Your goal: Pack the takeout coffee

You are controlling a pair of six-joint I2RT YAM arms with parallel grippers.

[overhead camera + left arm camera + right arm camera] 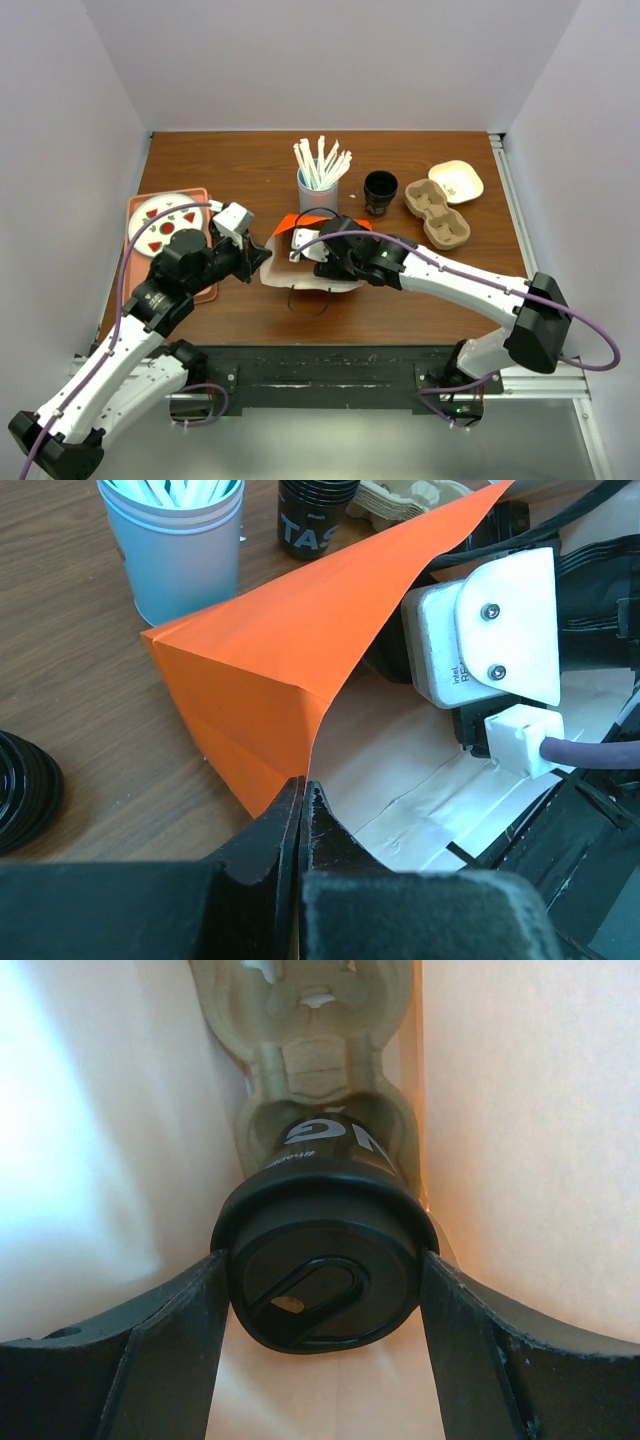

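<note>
Right fingers (170, 1350) grip the takeout coffee (320, 1270), hidden overhead inside the bag (250, 670); left fingers (270, 845) pinch its edge.

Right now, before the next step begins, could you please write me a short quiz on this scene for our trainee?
1. True or false: the left claw is shut on the edge of the orange paper bag.
2. What does the right claw hold inside the bag? A) a straw B) the takeout coffee C) a plate
3. Fill in: in the top view, just right of the straw holder, stands a small ____ cup.
Key: 1 true; 2 B; 3 black.
</note>
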